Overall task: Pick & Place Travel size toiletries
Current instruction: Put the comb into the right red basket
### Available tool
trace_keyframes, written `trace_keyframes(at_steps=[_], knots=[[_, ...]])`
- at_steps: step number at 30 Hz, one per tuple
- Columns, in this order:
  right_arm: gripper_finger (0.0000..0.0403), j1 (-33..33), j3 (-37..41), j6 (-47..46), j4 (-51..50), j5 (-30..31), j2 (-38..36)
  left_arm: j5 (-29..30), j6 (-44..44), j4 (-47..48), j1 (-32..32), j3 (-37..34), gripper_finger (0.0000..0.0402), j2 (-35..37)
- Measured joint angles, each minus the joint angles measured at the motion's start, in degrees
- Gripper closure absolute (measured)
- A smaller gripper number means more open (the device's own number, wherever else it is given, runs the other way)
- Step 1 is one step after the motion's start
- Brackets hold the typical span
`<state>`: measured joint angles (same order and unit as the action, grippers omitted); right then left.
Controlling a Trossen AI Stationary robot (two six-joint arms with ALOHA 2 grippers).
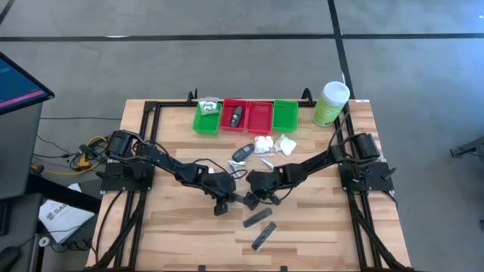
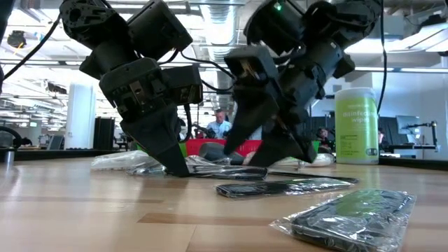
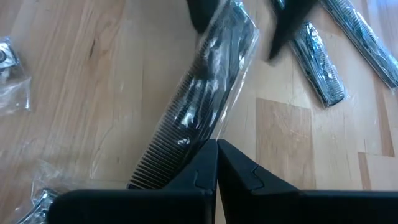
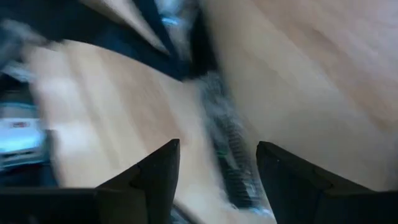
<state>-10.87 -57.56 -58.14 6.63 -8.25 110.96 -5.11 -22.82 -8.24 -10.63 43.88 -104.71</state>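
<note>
Right gripper (image 4: 217, 180), fingers apart, straddles a wrapped comb (image 4: 233, 155) at mid-table, its long axis running from twelve to six between them, while left gripper (image 3: 217, 163), fingers together, presses the comb's other end

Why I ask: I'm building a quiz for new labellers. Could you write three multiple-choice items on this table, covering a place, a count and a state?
1. Where does the pale green canister stand?
A. far right corner of the table
B. inside a red tray
C. between the two arms

2. How many small trays line the far edge?
A. two
B. four
C. six

3. How is the left end effector?
A. wide open above a tray
B. shut, tips at a wrapped comb
C. out of view

Key: 1 A, the canister is at the table corner; 2 B, the trays run green, red, red, green; 3 B, the left end effector meets the wrapped comb.
</note>
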Motion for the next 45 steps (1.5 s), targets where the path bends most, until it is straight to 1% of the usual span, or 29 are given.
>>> trace_keyframes(at_steps=[7,11,13,16,18,21,22,25,27,30,32,35,39,41,45], knots=[[0.0215,-0.7,-1.7,-0.4,-0.4,-2.2,1.9,0.2,0.0,-0.3,0.0,0.0,0.0400,0.0],[0.0235,-0.6,-2.0,-1.1,-0.4,-2.2,1.9,0.2,0.0,-0.5,0.0,-0.1,0.0400,0.0],[0.0252,-0.2,-2.0,-1.3,-0.5,-2.2,1.9,0.3,-0.1,-0.7,0.0,-0.1,0.0400,-0.1],[0.0289,-0.2,-2.0,-1.8,-0.8,-2.2,1.9,0.3,-0.1,-0.8,0.0,-0.1,0.0400,-0.1],[0.0320,-0.2,-2.0,-1.9,-1.1,-2.2,1.9,0.3,-0.1,-1.0,0.0,-0.1,0.0400,-0.1],[0.0378,-0.2,-2.0,-1.9,-1.7,-2.4,1.9,0.3,-0.1,-1.4,0.0,0.0,0.0400,-0.1],[0.0389,-0.2,-2.0,-1.9,-1.7,-2.7,1.9,0.2,-0.1,-1.7,0.0,0.0,0.0400,0.1],[0.0393,-0.2,-2.0,-3.4,-1.6,-3.2,1.4,-0.5,-0.3,-1.1,0.0,-0.2,0.0400,1.5],[0.0397,-0.2,-2.0,-3.8,-1.6,-3.6,-0.1,-0.9,-1.5,0.7,0.0,-0.6,0.0400,4.3],[0.0398,-0.4,-2.0,-4.7,-2.4,-1.3,-4.0,0.0,-2.1,-0.7,0.0,-0.3,0.0400,11.0],[0.0399,-0.3,-1.9,-4.9,-4.0,1.9,-7.2,3.4,-2.1,-1.5,-0.4,-0.4,0.0400,15.9],[0.0400,1.0,-2.0,-5.7,-5.9,8.6,-12.5,8.8,-1.1,-2.9,-0.4,-0.9,0.0400,22.8],[0.0401,3.7,-2.0,-7.4,-6.6,16.7,-19.1,14.1,1.6,-5.5,0.1,-0.7,0.0400,31.9],[0.0401,5.2,-2.0,-7.3,-6.0,18.6,-21.9,15.4,2.6,-6.3,0.5,-0.7,0.0400,35.6],[0.0402,8.3,-2.0,-5.1,-6.1,19.1,-25.9,16.5,3.1,-6.9,1.5,-0.6,0.0400,40.6]])
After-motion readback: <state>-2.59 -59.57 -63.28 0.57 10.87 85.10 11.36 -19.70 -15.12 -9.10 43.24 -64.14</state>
